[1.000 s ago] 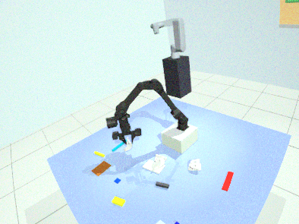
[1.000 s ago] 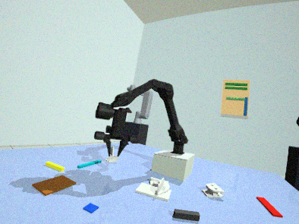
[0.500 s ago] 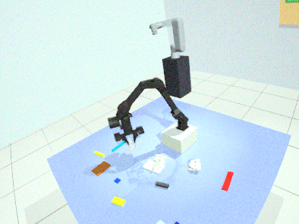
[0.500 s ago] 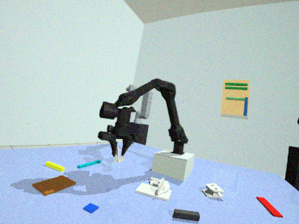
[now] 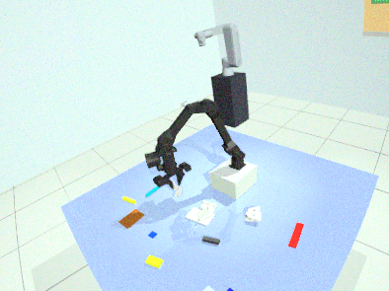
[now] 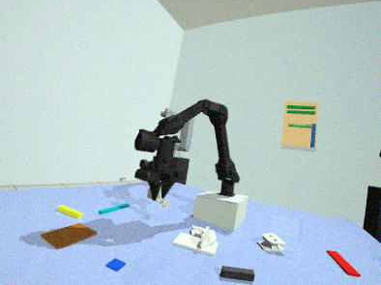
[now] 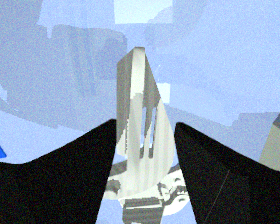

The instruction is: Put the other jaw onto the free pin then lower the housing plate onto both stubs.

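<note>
the gripper (image 5: 176,182) (image 6: 160,199) (image 7: 146,127) is closed on a loose jaw (image 5: 178,190) (image 6: 162,203) (image 7: 139,145), a pale slotted piece held above the tabletop (image 5: 321,186) (image 6: 309,226). in the top view it hangs between the base (image 5: 197,217) (image 6: 186,242) and the upper left edge. the base lies flat around the middle, away from every corner, with the fitted jaw (image 5: 210,208) (image 6: 208,239) standing up on it. the loose jaw is apart from the base, so the teeth are not meshed.

the housing plate (image 5: 254,215) (image 6: 273,241) is off the base, to its right, with the red bar (image 5: 296,235) (image 6: 343,263) beyond it, nearer the right edge. the black bar (image 5: 211,241) (image 6: 237,273) lies on the side of the base away from the arm (image 5: 201,107) (image 6: 210,107). the brown plate (image 5: 131,218) (image 6: 69,236) and thin yellow bar (image 5: 129,200) (image 6: 70,212) lie toward the left corner, with the cyan stick (image 5: 152,191) (image 6: 114,209) nearer the gripper.
</note>
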Available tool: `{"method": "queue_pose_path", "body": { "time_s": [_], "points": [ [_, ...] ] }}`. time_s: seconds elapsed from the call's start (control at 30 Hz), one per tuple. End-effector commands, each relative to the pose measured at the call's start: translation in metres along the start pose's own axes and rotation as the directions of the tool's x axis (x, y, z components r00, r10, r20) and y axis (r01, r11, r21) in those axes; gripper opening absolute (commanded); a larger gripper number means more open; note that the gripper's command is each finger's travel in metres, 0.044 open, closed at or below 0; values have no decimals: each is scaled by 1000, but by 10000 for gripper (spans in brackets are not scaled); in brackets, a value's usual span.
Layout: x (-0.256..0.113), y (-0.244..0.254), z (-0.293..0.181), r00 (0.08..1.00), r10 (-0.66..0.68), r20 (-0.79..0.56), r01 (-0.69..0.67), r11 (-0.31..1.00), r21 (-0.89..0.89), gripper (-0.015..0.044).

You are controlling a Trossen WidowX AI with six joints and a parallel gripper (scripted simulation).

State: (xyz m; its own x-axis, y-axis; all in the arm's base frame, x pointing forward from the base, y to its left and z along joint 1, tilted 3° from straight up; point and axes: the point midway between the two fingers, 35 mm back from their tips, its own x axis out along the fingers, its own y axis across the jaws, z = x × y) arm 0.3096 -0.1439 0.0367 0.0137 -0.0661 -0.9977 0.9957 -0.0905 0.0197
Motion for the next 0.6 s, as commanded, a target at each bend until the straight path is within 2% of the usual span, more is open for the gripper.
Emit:
{"method": "queue_pose_path", "body": {
  "time_s": [0.0, 0.57],
  "points": [
    [-1, -4, -7, 1000, 0, 3, 0, 994, -112, 134],
    [-2, -22, -33, 1000, -1, 0, 1, 873, -488, 134]
  ]
}}
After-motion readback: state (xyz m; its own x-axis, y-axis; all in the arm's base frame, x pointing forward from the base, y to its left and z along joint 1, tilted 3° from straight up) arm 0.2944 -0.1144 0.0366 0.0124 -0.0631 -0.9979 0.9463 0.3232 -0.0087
